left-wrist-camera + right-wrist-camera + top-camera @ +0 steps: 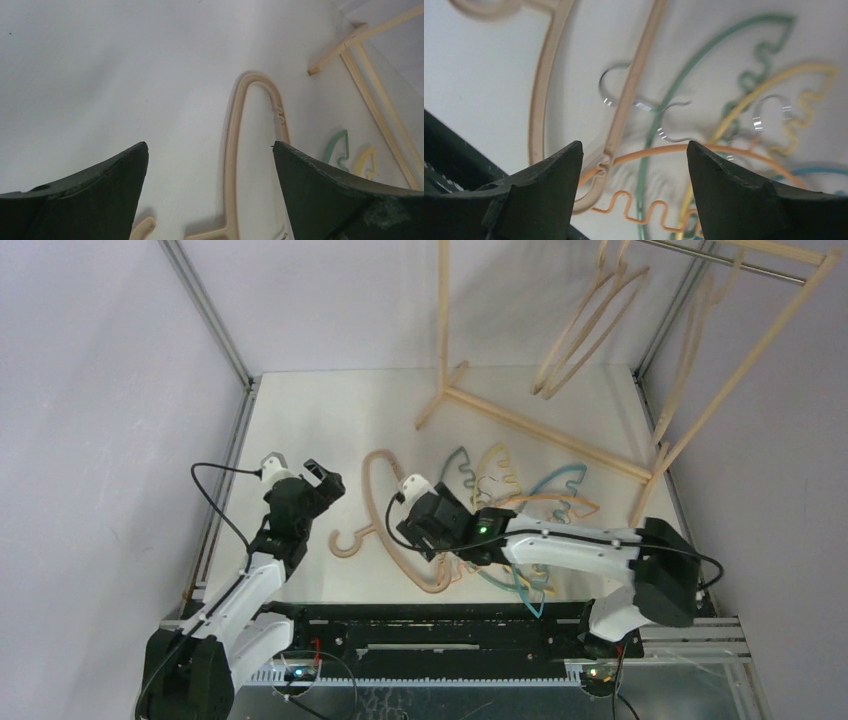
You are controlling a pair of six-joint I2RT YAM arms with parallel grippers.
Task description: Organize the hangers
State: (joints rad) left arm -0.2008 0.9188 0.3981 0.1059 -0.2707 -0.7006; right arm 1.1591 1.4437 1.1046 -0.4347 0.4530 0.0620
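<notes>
Pickup: open right gripper [631, 150] hovers over smooth beige wooden hanger [634, 80]. Next, pinch it alone. Left gripper [210, 150] open, empty.

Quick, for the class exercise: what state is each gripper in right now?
Left gripper: open, holding nothing.
Right gripper: open above the hangers, holding nothing.

Hangers [367, 490] partly hidden, cropped and blurred around both sets of jaws.
Between the left jaws, the beige wooden hanger [231, 165] runs off the bottom edge. Between the right jaws, the orange hanger [654, 148] passes behind both jaws and the metal hooks [605, 100] look smeared. From above, the right arm [570, 545] covers several hangers.
</notes>
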